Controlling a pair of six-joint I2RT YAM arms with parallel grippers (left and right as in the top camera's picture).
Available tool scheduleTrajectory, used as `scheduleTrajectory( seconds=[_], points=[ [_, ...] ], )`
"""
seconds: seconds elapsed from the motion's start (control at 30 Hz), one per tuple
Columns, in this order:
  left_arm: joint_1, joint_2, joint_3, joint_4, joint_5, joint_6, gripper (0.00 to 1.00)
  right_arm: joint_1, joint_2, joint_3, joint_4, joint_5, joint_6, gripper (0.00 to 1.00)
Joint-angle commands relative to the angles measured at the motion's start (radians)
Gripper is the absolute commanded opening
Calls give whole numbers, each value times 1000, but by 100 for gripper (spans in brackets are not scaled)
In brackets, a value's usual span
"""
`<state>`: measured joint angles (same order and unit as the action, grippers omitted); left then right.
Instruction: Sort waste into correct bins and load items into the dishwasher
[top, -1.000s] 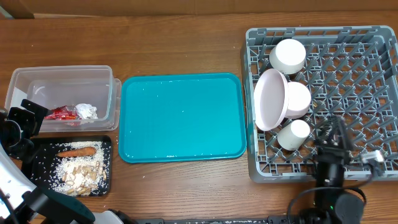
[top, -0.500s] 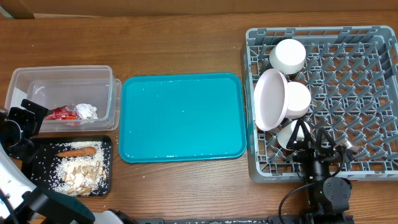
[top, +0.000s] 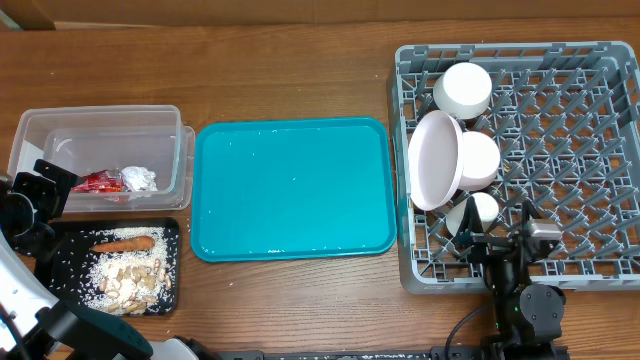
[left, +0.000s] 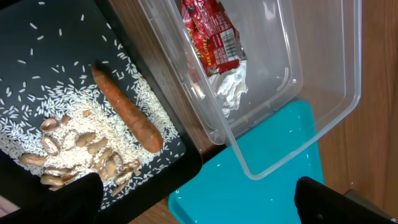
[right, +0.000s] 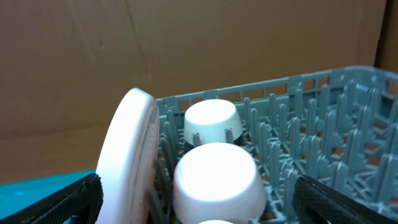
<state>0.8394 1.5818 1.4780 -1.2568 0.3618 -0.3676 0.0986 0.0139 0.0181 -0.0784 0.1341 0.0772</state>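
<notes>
A grey dish rack (top: 600, 120) at the right holds an upright pink plate (top: 435, 160) and three white cups (top: 462, 88) (top: 480, 160) (top: 478, 210). My right gripper (top: 505, 242) is open and empty at the rack's front edge, just in front of the nearest cup. In the right wrist view its fingers (right: 199, 208) frame a cup (right: 214, 177) and the plate (right: 127, 155). My left gripper (top: 38, 205) is open and empty at the far left. A clear bin (top: 100, 125) holds a red wrapper (top: 100, 182) and a crumpled tissue (top: 138, 179). A black tray (top: 172, 232) holds a carrot (top: 125, 242), rice and peanuts (top: 125, 280).
A teal tray (top: 290, 190) lies bare in the middle of the wooden table. In the left wrist view, the carrot (left: 127, 112), the wrapper (left: 208, 34) and the teal tray's corner (left: 267, 180) lie below the open fingers (left: 199, 205).
My right gripper has moved left and back toward the rack's front edge, from over the rack's grid to just in front of the nearest cup. The left arm has not moved.
</notes>
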Motion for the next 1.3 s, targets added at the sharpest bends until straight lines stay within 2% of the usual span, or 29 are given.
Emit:
scheduleTrajectory(
  seconds=[0.0, 1.03, 1.27],
  points=[
    [-5, -16, 17, 1, -6, -7, 100, -3, -11, -10, 6, -5, -85, 100],
    [-7, -16, 17, 1, -6, -7, 100, -3, -11, -10, 6, -5, -85, 100],
    [-26, -68, 17, 1, -7, -7, 100, -3, -11, -10, 6, -5, -85, 100]
  ],
)
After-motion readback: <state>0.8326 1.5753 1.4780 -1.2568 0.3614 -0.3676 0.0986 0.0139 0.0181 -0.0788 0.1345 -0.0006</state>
